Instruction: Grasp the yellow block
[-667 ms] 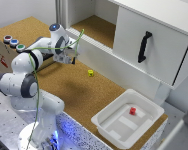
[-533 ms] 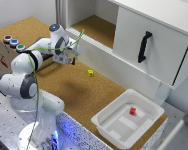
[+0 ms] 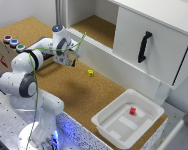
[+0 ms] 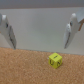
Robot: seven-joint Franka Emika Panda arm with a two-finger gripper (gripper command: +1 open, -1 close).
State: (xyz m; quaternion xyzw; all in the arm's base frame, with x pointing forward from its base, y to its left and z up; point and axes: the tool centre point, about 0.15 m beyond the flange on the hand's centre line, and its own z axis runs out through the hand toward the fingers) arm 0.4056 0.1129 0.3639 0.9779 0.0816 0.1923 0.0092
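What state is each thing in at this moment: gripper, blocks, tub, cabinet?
gripper: open, empty, fingers apart above the cork surface.
yellow block: free on the cork, not grasped, ahead of the gripper.
red cube: resting inside the tub.
white tub: upright on the cork.
cabinet door: appears closed; the compartment beside it is open.

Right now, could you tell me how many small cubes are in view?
2: the yellow block on the cork surface, clear of the gripper; a red cube inside the white tub.

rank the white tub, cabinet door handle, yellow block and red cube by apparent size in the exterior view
1. white tub
2. cabinet door handle
3. yellow block and red cube: both tiny and look alike, so unranked.
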